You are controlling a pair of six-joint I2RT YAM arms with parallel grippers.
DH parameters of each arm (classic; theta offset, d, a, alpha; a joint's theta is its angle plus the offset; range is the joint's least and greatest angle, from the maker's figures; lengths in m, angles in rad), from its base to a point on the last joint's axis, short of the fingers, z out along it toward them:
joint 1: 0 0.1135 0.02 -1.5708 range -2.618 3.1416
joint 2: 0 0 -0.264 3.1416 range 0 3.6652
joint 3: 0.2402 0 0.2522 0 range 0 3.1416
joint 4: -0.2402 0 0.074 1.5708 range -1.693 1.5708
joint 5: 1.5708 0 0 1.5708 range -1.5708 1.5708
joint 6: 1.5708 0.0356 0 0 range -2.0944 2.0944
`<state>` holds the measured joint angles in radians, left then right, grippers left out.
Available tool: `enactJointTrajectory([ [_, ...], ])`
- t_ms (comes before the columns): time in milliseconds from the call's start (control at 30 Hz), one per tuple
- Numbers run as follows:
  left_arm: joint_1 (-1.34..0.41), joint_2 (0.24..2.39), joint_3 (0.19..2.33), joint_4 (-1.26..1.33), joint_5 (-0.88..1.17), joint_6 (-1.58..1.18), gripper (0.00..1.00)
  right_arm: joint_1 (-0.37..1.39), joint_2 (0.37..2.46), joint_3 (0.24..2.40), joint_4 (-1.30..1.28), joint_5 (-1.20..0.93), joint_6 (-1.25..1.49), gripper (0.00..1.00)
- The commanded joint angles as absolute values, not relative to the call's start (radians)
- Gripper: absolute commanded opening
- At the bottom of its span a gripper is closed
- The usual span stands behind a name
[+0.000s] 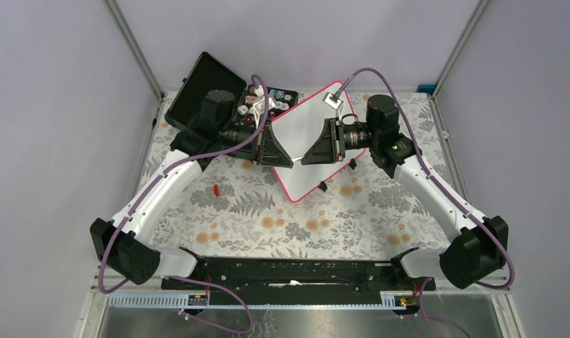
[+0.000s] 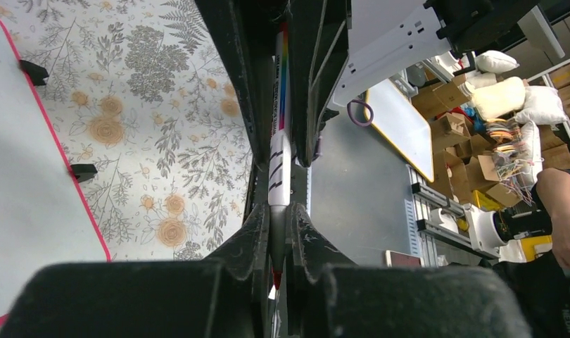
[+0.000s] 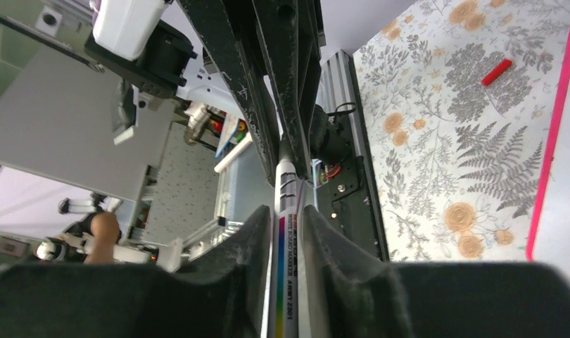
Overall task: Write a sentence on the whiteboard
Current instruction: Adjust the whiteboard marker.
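the board (image 1: 301, 125) lies on the flowered desk (image 1: 254, 211) on its black feet (image 1: 323, 186). it is turned cornerwise, and its far-left side is close to an open black case (image 1: 205, 84).

both arms reach in over the board's left half and meet nose to nose. between them is one marker (image 2: 279, 165), white with a rainbow stripe along the barrel, and each arm has an end of it. the left pincer (image 2: 279, 225) is clenched on the nib end. its two fingers (image 2: 250, 246) press the barrel from either side, and the red nib pokes out just behind them, toward the wrist. the right pincer (image 3: 288, 227) is partly open around the striped end, with its fingers on both sides of the barrel. in the left wrist view the marker runs straight from one pair of fingers into the other.

how high the marker sits above the board cannot be told from the top view. in the wrist views the board shows only as a white strip edged in pink-red at the side of the frame, off to one side of the marker.

a small red cap (image 1: 217, 189) lies on the desk left of the board, apart from it and near the left forearm. purple cables (image 1: 370, 72) loop over both arms.
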<state>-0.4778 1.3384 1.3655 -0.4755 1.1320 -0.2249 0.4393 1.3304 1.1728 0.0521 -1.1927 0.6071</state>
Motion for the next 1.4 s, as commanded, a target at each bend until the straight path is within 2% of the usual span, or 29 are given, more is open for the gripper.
enactJointTrajectory([
  [0, -0.485, 1.328, 1.360, -0.421, 1.181, -0.216, 0.00, 0.447, 1.309, 1.185, 0.085, -1.225, 0.610, 0.39],
  [67, -0.485, 1.321, 1.351, -0.435, 1.184, -0.203, 0.00, 0.446, 1.310, 1.194, 0.075, -1.228, 0.609, 0.46],
  [133, -0.484, 1.311, 1.349, -0.459, 1.184, -0.181, 0.00, 0.445, 1.314, 1.207, 0.044, -1.223, 0.587, 0.48],
  [500, -0.486, 1.323, 1.368, -0.547, 1.137, -0.128, 0.00, 0.451, 1.325, 1.233, -0.054, -1.202, 0.533, 0.35],
  [733, -0.487, 1.330, 1.374, -0.548, 1.127, -0.133, 0.00, 0.470, 1.330, 1.252, -0.140, -1.170, 0.455, 0.35],
  [833, -0.488, 1.334, 1.379, -0.549, 1.129, -0.135, 0.00, 0.476, 1.333, 1.255, -0.145, -1.168, 0.450, 0.40],
  [1367, -0.497, 1.344, 1.377, -0.505, 1.137, -0.185, 0.00, 0.491, 1.342, 1.270, -0.164, -1.150, 0.427, 0.34],
])
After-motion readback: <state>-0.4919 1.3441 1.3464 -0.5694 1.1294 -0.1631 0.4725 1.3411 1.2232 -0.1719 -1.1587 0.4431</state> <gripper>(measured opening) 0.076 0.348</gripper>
